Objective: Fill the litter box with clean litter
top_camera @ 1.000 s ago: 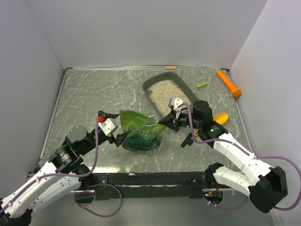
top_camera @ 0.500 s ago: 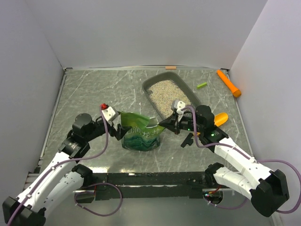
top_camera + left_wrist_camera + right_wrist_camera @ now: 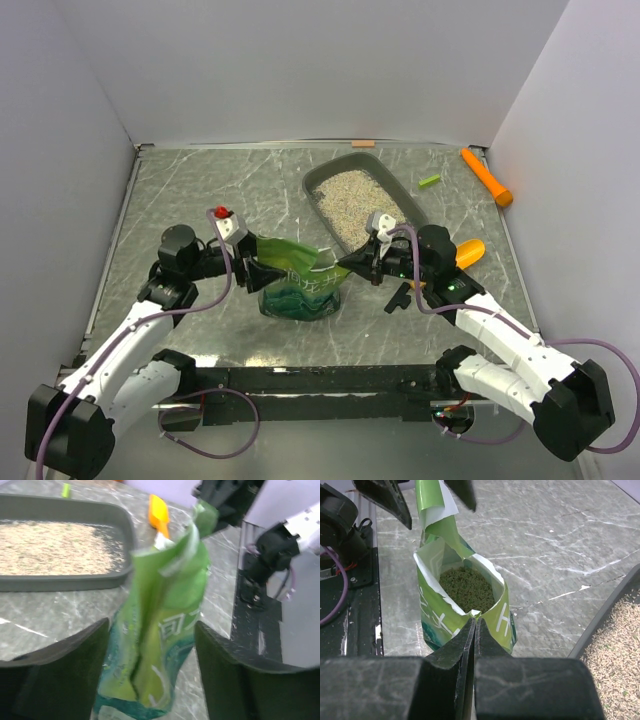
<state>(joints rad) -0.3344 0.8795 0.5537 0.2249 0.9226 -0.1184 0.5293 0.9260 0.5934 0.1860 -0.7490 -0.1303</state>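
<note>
**Right tool.** The right tool (image 3: pixel 352 262) sits just right of the frame centre in the top view. In the right wrist view (image 3: pixel 475 620) its two fingers are pressed together, pinching the near rim of the green bag (image 3: pixel 440 615).

**Left tool.** The left tool (image 3: pixel 256 274) is at the bag's left side in the top view. In the left wrist view (image 3: pixel 150 630) its fingers are spread, one on each side of the green bag (image 3: pixel 160 630). Whether either finger touches the bag cannot be told.

**Green bag.** The green bag (image 3: pixel 300 285) stands on the bench (image 3: pixel 200 200), just below the frame centre and between the two tools. Its top is torn open, and a loose flap rises at the far side of the mouth. The right wrist view shows green pellets (image 3: pixel 467 587) inside.

**Litter box.** The litter box (image 3: pixel 308 190) lies on the bench in the upper centre of the top view, up and to the right of the bag and apart from it. It appears at the upper left of the left wrist view (image 3: pixel 60 582) and at the lower right edge of the right wrist view (image 3: pixel 610 615).

**Clean litter.** The clean litter (image 3: pixel 350 205) covers the floor of the litter box as a pale granular layer (image 3: pixel 50 547) (image 3: pixel 617 650).

**Other items.** An orange scoop (image 3: pixel 468 250) lies on the bench to the right of the right tool.
</note>
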